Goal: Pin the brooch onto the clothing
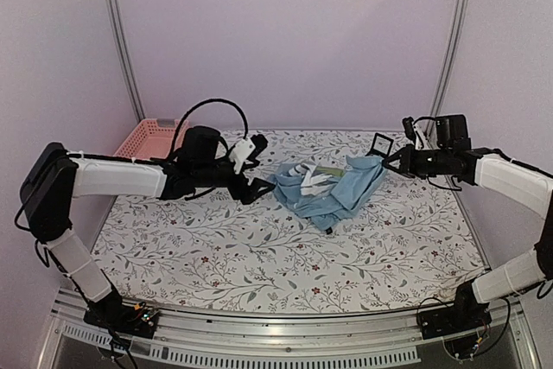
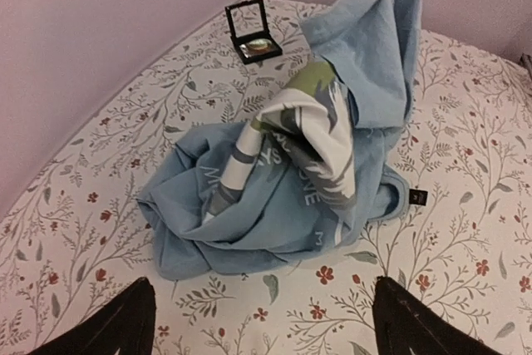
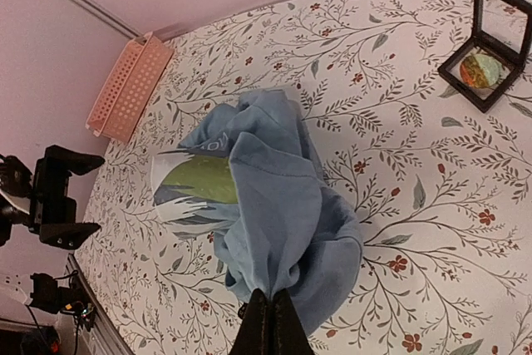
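Two arms reach in over the floral-print table (image 1: 259, 257) from opposite sides. The left gripper (image 2: 262, 305) stands wide apart with nothing between its fingers (image 2: 125, 326). It sits at 9 o'clock of the crumpled T-shirt (image 1: 333, 187), close to the cloth, though whether it touches the cloth I cannot tell.

The right gripper (image 3: 270, 320) is clenched on a fold of the light blue fabric. It holds the shirt's corner at about 2 o'clock of the heap in the top view. From that pinch the cloth rises clear of the table and drapes back down to the bundle. The rest of the shirt lies bunched on the table, a little toward 1 o'clock of the table's middle. Its printed chest is folded outward, so white, green and grey patches show between the blue folds. A small dark tag shows on the shirt's edge in the left wrist view.

The brooch (image 3: 485, 68) is not on the shirt. It rests inside a small black hinged case (image 3: 460, 91) with its lid standing open, a round orange and greenish spot on the base. The case sits on the table at 1 to 2 o'clock of the shirt, near the right gripper and apart from the cloth.

A pink slotted basket (image 1: 151, 137) stands at the table's 10 o'clock corner, well apart from the shirt.
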`<action>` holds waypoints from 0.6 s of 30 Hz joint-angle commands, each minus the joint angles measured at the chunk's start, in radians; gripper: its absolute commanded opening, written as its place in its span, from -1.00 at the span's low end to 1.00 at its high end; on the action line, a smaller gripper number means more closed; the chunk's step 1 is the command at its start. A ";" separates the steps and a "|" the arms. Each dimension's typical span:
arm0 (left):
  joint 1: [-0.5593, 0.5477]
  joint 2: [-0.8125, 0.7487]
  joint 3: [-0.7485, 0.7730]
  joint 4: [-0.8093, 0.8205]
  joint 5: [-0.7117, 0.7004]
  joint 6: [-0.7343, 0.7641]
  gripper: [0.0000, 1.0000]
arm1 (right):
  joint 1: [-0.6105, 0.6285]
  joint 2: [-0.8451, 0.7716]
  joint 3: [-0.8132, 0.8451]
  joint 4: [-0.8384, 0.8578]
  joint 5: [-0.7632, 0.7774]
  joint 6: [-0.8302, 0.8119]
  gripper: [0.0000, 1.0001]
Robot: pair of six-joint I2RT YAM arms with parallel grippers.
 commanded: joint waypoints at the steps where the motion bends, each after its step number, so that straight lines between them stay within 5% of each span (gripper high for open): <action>1: -0.059 0.154 0.077 -0.185 0.142 0.100 0.64 | -0.072 -0.051 -0.005 0.024 -0.002 0.059 -1.00; 9: -0.113 0.359 0.209 -0.215 0.167 0.116 0.43 | -0.085 0.017 0.042 0.023 0.035 0.046 -1.00; 18: -0.132 0.573 0.422 -0.197 -0.089 0.089 0.55 | -0.085 0.026 0.058 0.041 0.008 0.042 -1.00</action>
